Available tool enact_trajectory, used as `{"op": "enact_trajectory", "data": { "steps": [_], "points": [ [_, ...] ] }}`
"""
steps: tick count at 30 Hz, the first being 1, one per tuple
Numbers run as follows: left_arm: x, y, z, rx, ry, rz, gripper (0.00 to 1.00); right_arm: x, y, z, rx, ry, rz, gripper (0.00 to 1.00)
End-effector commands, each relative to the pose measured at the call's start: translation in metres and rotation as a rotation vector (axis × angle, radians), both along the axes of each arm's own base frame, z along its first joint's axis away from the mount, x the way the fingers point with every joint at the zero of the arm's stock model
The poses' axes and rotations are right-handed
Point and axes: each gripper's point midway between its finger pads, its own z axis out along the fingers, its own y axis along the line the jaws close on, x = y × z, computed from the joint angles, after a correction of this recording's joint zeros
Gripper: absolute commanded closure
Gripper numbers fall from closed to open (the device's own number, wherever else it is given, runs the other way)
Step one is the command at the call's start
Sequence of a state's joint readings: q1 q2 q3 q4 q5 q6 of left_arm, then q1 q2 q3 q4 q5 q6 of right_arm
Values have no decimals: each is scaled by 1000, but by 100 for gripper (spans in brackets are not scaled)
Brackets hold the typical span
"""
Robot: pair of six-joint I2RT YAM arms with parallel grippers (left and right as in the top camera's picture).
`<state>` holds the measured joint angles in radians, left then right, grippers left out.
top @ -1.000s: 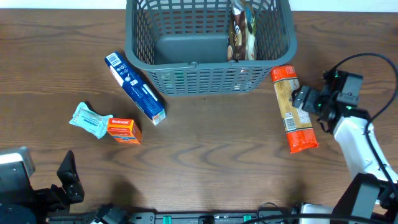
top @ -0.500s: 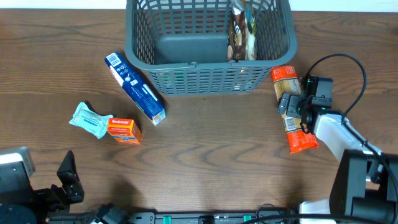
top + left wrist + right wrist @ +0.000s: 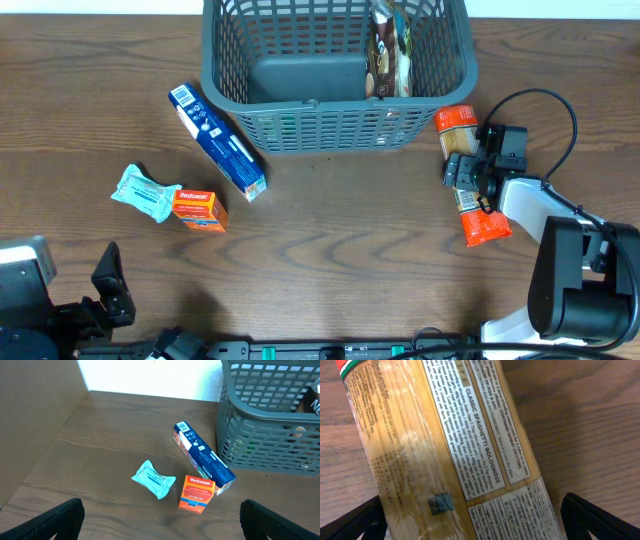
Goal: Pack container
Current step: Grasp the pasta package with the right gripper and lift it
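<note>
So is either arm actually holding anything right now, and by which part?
Nothing is held yet. The right gripper has its open jaws astride the middle of the spaghetti packet, not closed on it. The left gripper is open and empty.

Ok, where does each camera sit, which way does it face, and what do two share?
Overhead: above the table, looking straight down on the container, groceries and the right hand over the spaghetti packet.
Left wrist: high at the near left, facing forward at the blue box, orange box and teal pouch; own fingers in the bottom corners.
Right wrist: close above the spaghetti packet, looking down; own fingers in the bottom corners.
Shared: overhead and left wrist both show the container and those three items.
</note>
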<state>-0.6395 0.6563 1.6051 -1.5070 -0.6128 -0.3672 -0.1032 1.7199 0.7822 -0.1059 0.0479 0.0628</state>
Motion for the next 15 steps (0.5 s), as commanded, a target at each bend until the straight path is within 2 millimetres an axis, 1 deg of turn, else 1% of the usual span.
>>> {"op": "enact_trajectory", "data": {
  "steps": [1,3,4,6,8,9,10,11,13,14,15],
  "points": [
    [1,1,2,-4,-4,10,1,-7,7,-16,16,45,35,18],
    [1,1,2,-4,-4,10,1,-7,8,-18,22,46,38,33],
    [1,1,2,-4,-4,10,1,-7,8,-20,23,51,38,37],
    [1,1,2,-4,-4,10,1,-9,9,-25,24,67,38,40],
    [1,1,2,-4,-4,10,1,-12,9,-31,26,84,38,49],
    [1,1,2,-4,-4,10,1,-13,9,-33,28,91,37,56],
    [1,1,2,-4,-4,10,1,-14,9,-36,29,98,36,67],
    [1,1,2,-4,-4,10,1,-14,9,-37,34,101,26,80],
    [1,1,2,-4,-4,10,1,-14,9,-38,45,98,6,96],
    [1,1,2,-4,-4,10,1,-13,9,-37,50,93,-4,99],
    [1,1,2,-4,-4,10,1,-11,9,-36,57,88,-17,99]
  ]
}}
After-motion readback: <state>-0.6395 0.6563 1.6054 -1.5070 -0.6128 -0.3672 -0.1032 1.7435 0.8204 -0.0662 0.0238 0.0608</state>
